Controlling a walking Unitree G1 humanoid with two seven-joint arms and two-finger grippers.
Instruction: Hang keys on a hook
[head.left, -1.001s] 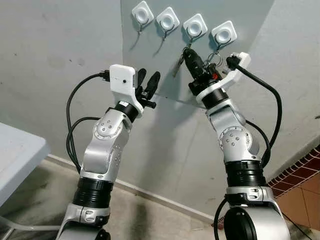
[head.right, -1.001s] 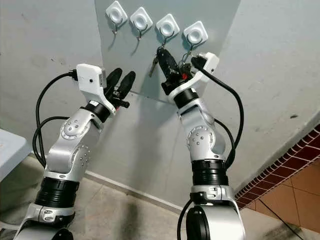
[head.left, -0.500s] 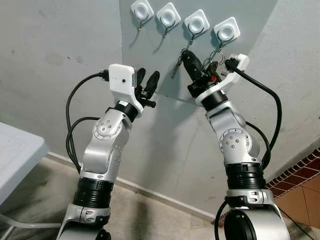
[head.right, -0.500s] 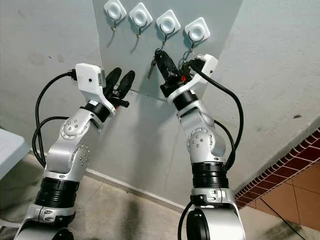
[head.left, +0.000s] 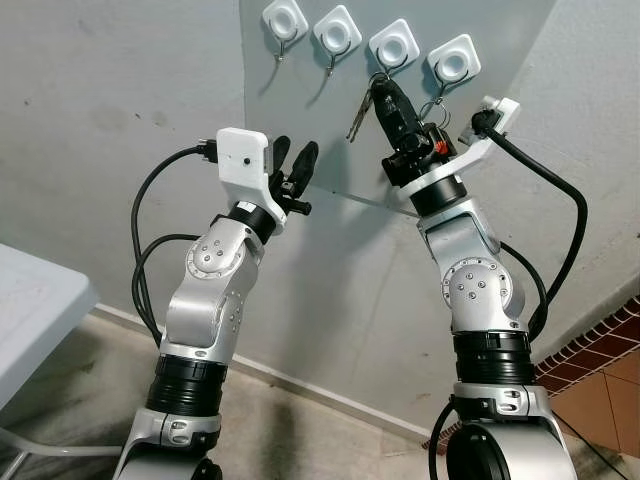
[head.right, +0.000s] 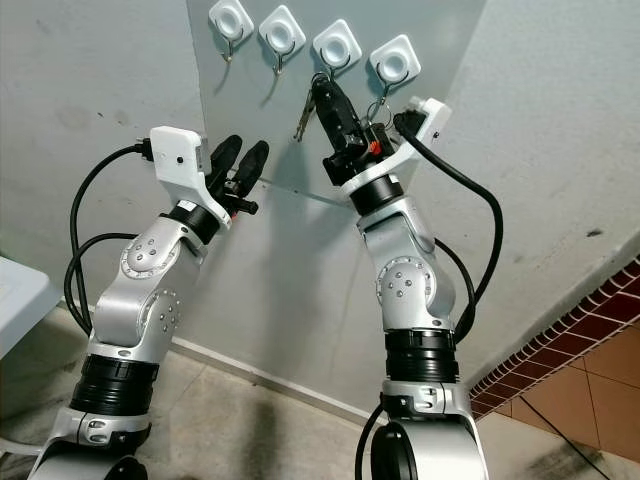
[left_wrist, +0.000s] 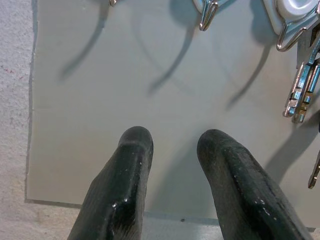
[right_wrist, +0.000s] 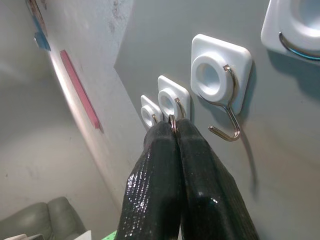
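Four white square hooks sit in a row on a grey panel (head.left: 300, 100) on the wall. My right gripper (head.left: 379, 88) is raised just under the third hook (head.left: 391, 47) and is shut on a key ring (right_wrist: 173, 122). The keys (head.left: 356, 118) dangle to the left below the fingertips. In the left wrist view the keys (left_wrist: 300, 90) hang right under that hook's wire (left_wrist: 287, 37); whether the ring sits on the wire I cannot tell. My left gripper (head.left: 297, 163) is open and holds nothing, low on the panel, left of the keys.
Another metal ring (head.left: 434, 102) hangs from the fourth hook (head.left: 453, 63), close beside my right wrist. The first hook (head.left: 284, 20) and second hook (head.left: 335, 33) carry nothing. A white table corner (head.left: 30, 310) lies at the lower left, red floor tiles (head.left: 600, 370) at the lower right.
My right gripper has risen a little with the keys, still just under the third hook. The left arm has stayed still.
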